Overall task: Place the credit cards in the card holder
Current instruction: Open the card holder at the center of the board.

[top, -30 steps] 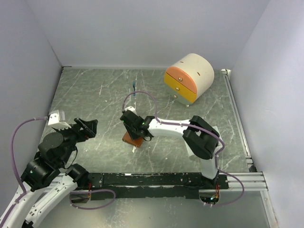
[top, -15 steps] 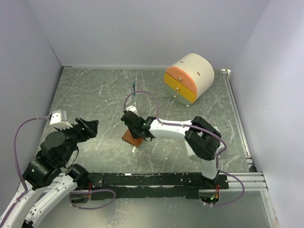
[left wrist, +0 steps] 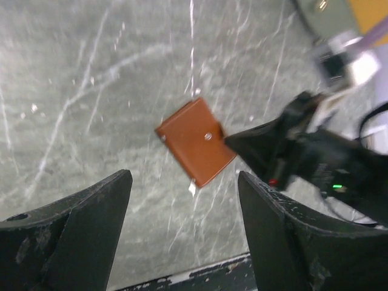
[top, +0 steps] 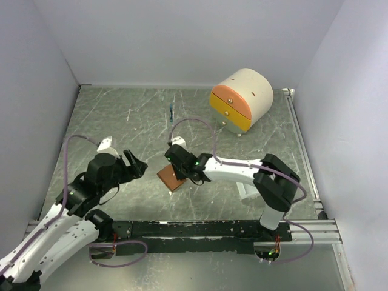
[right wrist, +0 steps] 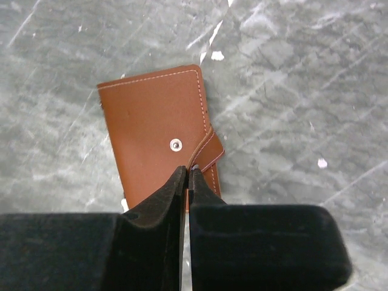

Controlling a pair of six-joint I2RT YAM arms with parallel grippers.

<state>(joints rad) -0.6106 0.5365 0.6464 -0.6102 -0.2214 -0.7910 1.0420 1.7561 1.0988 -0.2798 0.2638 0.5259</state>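
- Pinching the wallet (right wrist: 157,127) by its strap (right wrist: 206,148), the right gripper (right wrist: 188,173) stands closed tight, tips meeting at the tab just beside the stud (right wrist: 176,144).
- Wallet lies shut and flat near the middle of the table (top: 121,121), seen from above, its snap side up.
- Left gripper (left wrist: 183,179) hovers at the wallet's 9 o'clock, jaws wide and holding nothing.
- No cards show in any view. A pale sliver (left wrist: 191,188) at the wallet's 6 o'clock edge is too small to name.
- Step in hand, by the look of it: unsnapping and opening the wallet. The strap likely wants a peel up and away from the stud, not a drag, or the whole wallet will slide.
- A press from the left gripper on the far cover would probably keep it down while the snap gives.
- Open stone runs from the wallet's 9 round to 12 o'clock, room enough to swing the cover over.
- Drawer box (top: 241,100) sits well apart at 1 o'clock; the rail (top: 200,229) lies near at 6 o'clock, so moves that way are tighter.
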